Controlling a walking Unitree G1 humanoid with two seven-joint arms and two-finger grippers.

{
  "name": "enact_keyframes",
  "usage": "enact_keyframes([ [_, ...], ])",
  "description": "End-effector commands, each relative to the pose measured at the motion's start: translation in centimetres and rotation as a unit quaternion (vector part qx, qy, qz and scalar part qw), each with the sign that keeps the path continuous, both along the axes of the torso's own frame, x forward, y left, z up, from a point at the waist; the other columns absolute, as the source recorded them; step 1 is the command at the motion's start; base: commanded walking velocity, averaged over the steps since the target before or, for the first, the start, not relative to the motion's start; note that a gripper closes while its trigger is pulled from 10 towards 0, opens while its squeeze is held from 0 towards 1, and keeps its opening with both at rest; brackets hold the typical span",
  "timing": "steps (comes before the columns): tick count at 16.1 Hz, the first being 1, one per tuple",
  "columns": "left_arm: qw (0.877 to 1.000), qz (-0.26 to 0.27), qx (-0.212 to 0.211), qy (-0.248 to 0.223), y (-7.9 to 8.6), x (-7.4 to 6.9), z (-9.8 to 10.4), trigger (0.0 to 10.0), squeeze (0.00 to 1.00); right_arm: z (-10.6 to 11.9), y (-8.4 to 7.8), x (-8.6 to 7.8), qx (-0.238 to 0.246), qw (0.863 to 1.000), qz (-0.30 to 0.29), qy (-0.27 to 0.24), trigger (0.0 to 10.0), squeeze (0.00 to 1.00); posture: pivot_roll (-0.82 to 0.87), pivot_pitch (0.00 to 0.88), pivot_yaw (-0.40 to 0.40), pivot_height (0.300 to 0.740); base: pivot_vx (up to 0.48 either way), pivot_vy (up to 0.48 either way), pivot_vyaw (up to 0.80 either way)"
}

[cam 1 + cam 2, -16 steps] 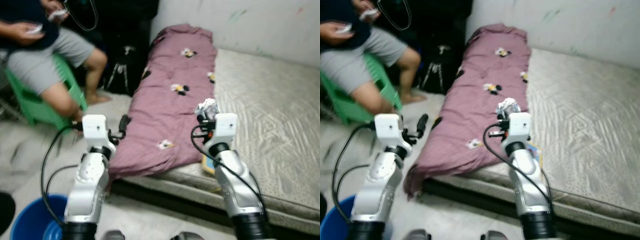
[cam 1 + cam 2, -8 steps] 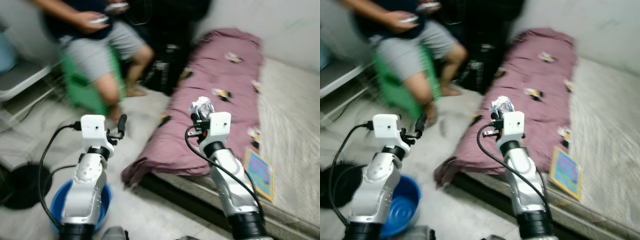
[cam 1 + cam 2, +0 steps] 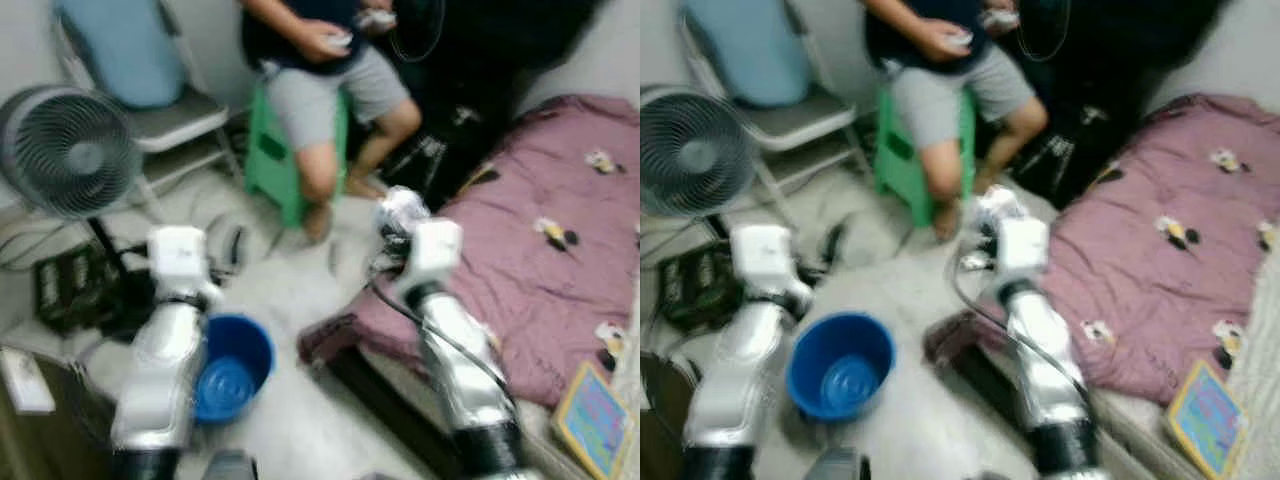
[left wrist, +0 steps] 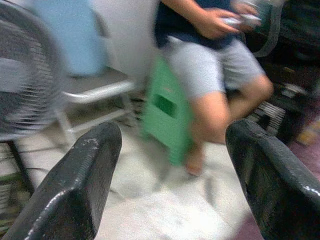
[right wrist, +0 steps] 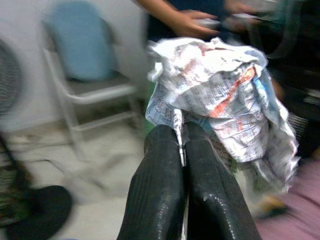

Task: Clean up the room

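Now the head views are blurred, so small details are hard to read. Pale floor [image 3: 910,300] covers the room, and a blue bucket [image 3: 840,366] stands on it just beside the left arm. At the right side a mattress [image 3: 1265,400] lies low on the floor, with a purple blanket [image 3: 1160,290] spread over its near edge; small printed figures are on the blanket, and a colourful book [image 3: 1206,418] lies at the mattress's near corner. At the left side stands a round fan [image 3: 692,150], and behind it a folding chair [image 3: 780,110] with a light blue backrest. A person [image 3: 940,60] sits on a green stool [image 3: 902,150] at the far side and holds something small in both hands. The right gripper [image 5: 181,150] is raised in front of the robot, over the floor near the blanket's edge, and its two black fingers [image 5: 160,200] are pressed together on a crumpled newspaper [image 5: 225,105], which sticks up above the fingertips. The left gripper [image 4: 170,165] is also raised, above the floor near the bucket; its fingers [image 4: 80,185] are spread wide apart and nothing is between them, pointing toward the stool and the person's legs.
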State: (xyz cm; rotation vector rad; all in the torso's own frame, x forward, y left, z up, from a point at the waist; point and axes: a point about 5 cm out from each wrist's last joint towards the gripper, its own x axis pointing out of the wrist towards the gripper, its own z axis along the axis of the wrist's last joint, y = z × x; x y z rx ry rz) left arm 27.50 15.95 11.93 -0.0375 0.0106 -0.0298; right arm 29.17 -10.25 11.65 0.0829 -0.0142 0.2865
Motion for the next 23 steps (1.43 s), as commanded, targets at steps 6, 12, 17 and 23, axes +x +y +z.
enact_keyframes([
  [6,1.0,-0.018,-0.006,-0.004,-0.8,-0.05,0.05,10.0,0.0,-0.09,-0.69,0.12,-0.007,1.0,-0.002,0.001,10.0,0.0,0.01,0.0,-0.08,0.74,0.0,0.0,0.8],
  [12,0.999,-0.043,-0.021,-0.002,-1.19,-0.08,0.07,10.0,0.0,-0.18,-0.68,0.1,-0.003,1.0,-0.004,0.007,10.0,0.0,0.0,0.0,-0.076,0.74,0.0,0.0,0.67],
  [17,0.998,-0.055,-0.03,-0.007,-1.29,-0.17,0.24,10.0,0.0,-0.25,-0.7,0.14,-0.001,1.0,-0.006,0.009,10.0,0.0,0.0,0.0,-0.074,0.74,0.208,0.0,0.0],
  [23,0.998,-0.06,-0.033,-0.008,-1.47,-0.16,0.27,10.0,0.0,-0.26,-0.76,0.1,-0.002,1.0,-0.006,0.009,10.0,0.0,0.0,0.0,-0.075,0.74,0.283,0.0,0.0],
])
